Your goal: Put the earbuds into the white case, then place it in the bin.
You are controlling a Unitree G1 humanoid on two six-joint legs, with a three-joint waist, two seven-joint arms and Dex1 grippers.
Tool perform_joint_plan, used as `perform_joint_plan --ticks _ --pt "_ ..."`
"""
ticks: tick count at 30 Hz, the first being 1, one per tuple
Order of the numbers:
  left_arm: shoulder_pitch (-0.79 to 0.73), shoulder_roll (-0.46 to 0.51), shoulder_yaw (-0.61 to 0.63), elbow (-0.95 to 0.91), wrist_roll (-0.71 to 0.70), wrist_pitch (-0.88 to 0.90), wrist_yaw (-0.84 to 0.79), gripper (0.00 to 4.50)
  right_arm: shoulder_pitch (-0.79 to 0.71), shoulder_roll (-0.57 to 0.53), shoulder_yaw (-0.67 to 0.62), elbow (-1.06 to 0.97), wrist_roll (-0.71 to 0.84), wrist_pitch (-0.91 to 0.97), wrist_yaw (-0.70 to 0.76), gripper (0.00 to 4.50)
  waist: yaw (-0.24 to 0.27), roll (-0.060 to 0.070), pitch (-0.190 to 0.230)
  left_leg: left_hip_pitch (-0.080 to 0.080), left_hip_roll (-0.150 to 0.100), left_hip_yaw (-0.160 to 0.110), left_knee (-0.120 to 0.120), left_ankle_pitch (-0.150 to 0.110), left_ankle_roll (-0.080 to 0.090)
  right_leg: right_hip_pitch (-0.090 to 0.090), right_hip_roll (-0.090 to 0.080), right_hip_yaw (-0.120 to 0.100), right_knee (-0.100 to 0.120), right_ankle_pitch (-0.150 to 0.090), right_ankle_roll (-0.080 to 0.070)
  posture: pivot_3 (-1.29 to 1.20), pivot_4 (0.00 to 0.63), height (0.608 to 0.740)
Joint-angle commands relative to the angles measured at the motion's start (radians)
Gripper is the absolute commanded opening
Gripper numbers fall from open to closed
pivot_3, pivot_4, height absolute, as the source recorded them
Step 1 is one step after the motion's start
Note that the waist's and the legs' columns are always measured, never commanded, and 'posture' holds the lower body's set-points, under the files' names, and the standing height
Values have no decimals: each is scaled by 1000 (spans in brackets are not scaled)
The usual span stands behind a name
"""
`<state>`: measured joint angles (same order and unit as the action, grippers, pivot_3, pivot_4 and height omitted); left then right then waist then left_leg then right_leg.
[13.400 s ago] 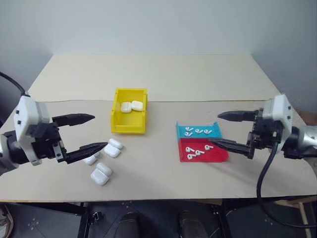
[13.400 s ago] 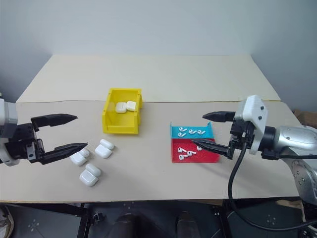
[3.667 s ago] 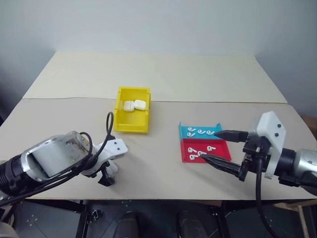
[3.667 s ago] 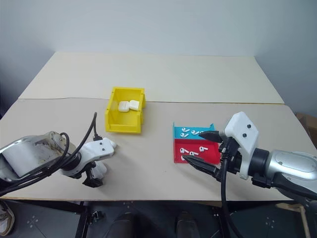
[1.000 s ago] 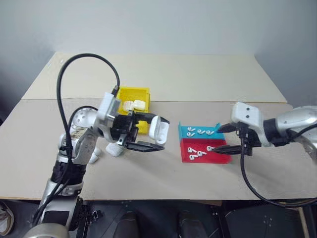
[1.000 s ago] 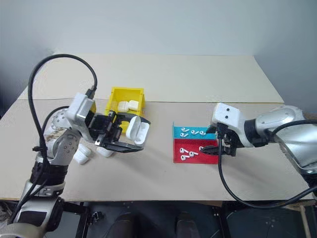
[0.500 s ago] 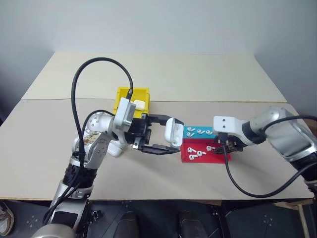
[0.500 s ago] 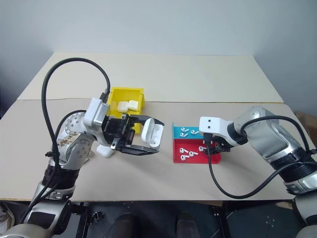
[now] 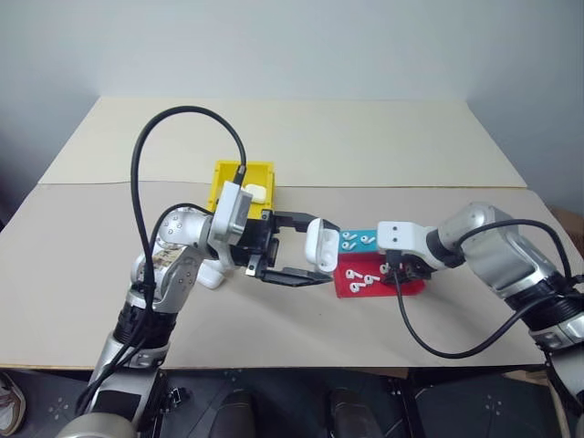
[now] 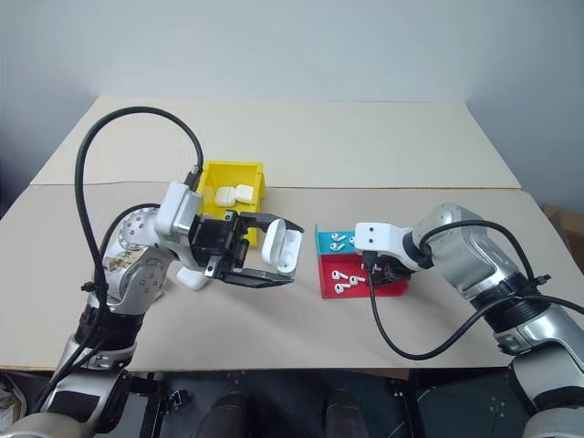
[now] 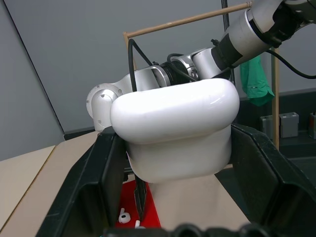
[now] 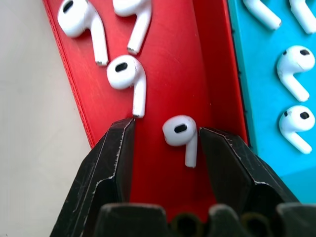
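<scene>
My left gripper (image 9: 315, 248) is shut on the white case (image 9: 322, 244), held above the table just left of the trays. Its lid looks hinged open toward them, and the case also shows large between the black fingers (image 11: 173, 128). My right gripper (image 12: 167, 133) points down into the red tray (image 12: 168, 64). Its jaws stand open on either side of one earbud (image 12: 180, 132) lying there. More earbuds (image 12: 123, 74) lie on the red tray and on the teal tray (image 12: 252, 74). The yellow bin (image 10: 233, 173) stands behind my left arm with two cases (image 10: 228, 193) inside.
Loose white cases (image 9: 212, 276) lie on the table under my left arm. The red tray (image 9: 401, 286) and teal tray (image 9: 351, 239) sit one behind the other right of centre. A black cable loops above my left arm.
My left arm carried the case to the right, close to the trays, then held still. My right gripper came down into the red tray and its jaws narrowed around one earbud.
</scene>
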<state>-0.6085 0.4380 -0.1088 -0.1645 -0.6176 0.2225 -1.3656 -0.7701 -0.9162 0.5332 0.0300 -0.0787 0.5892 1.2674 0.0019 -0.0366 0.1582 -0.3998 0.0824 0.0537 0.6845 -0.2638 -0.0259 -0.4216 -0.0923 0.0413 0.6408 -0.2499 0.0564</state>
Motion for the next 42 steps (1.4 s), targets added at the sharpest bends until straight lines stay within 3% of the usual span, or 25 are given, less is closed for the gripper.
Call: perform_joint_plan --ticks 1,4,6,9,11,14,17,22,29,36,42 --pt "-8 5 10 -26 -10 -8 2 2880 0 -10 -25 -11 -23 -22 18 2549 0 0 0 0 0 0 0 0 0 0 0 0 0 0 0 0 150 740" --pt "-7 4 10 -29 -10 -7 5 2880 8 -5 -21 -3 -40 -32 17 2361 1 0 0 0 0 0 0 0 0 0 0 0 0 0 0 0 150 740" --pt "-6 6 11 -32 -9 -7 8 2880 15 -5 -16 -2 -51 -38 18 1961 1 0 0 0 0 0 0 0 0 0 0 0 0 0 0 0 150 740" --pt "-3 8 15 -37 -12 -3 13 2880 24 -3 -25 -17 -50 -18 19 939 1 0 0 0 0 0 0 0 0 1 0 0 0 0 0 0 150 740" --pt "0 11 18 -41 -15 -1 13 2880 34 -10 -43 -43 -50 0 8 636 1 0 0 1 0 0 0 0 0 1 0 0 0 0 0 0 150 740" --pt "0 16 18 -40 -20 2 9 2880 62 -38 -100 -110 -27 41 8 636 2 0 0 0 0 0 0 0 0 1 0 0 0 0 0 0 150 740" --pt "-11 19 24 -26 -30 8 4 2880 92 -69 -235 -228 83 165 29 636 7 1 0 0 0 0 0 0 0 0 0 0 0 0 0 0 150 740" --pt "-44 22 40 -6 -61 45 5 2880 141 -55 -632 -442 395 420 43 636 11 1 1 0 0 -1 0 0 0 0 0 0 0 0 0 0 150 740" --pt "-102 1 23 40 -57 97 34 2880 124 324 -1072 -636 769 634 -264 636 8 2 -1 1 0 -1 0 0 0 2 0 -1 1 0 0 0 150 740" --pt "-138 -35 0 83 -48 114 25 2880 93 512 -1065 -779 1029 665 -557 636 8 3 -1 0 0 -2 -1 0 0 1 0 -1 1 0 0 0 150 740" --pt "-171 -50 7 122 -31 95 11 2880 145 507 -969 -789 1111 616 -690 636 7 3 -1 0 0 -2 -1 0 0 1 0 -1 1 0 0 0 150 740"
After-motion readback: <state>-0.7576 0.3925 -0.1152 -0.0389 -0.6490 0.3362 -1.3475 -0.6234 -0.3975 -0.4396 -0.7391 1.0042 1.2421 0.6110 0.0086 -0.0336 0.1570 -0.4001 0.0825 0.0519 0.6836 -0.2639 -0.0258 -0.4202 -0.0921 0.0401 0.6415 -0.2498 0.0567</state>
